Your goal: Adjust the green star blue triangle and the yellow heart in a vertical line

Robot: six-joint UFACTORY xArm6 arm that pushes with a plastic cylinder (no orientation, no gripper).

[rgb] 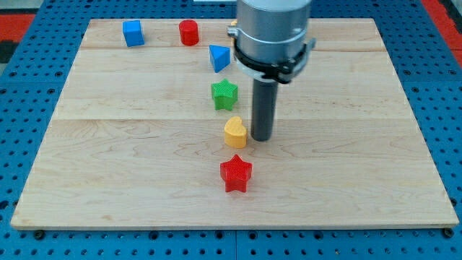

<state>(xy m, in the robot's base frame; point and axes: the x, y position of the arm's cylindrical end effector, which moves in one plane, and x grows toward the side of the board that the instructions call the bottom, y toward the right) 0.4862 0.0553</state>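
Now my tip [261, 138] stands on the wooden board [108, 166], just at the right side of the yellow heart [235, 133]. It is very close to the heart, and I cannot tell if it touches it or if a thin gap stays between them. The arm has no gripper, only the dark rod under the grey round housing [273, 32], so nothing can open, close or hold; the rod carries nothing.

The three blocks of the task lie in a rough column near the middle of the board. The blue triangle [219, 58] is the highest one, just left of the housing. The green star [224, 94] is below it and a little to the view's right, near but apart from it. The yellow heart is below the star, again a little more to the view's right. So the line leans a bit from the top left to the bottom right.

Below the heart, apart from it, lies a red star [236, 174]. Near the top edge of the board, at the view's left, there is a blue cube [133, 33], and to its right a red cylinder [188, 32], well apart from each other.

No box, tray or bowl shows in the view; all blocks rest directly on the board. Around the board lies a blue surface with holes [29, 108].
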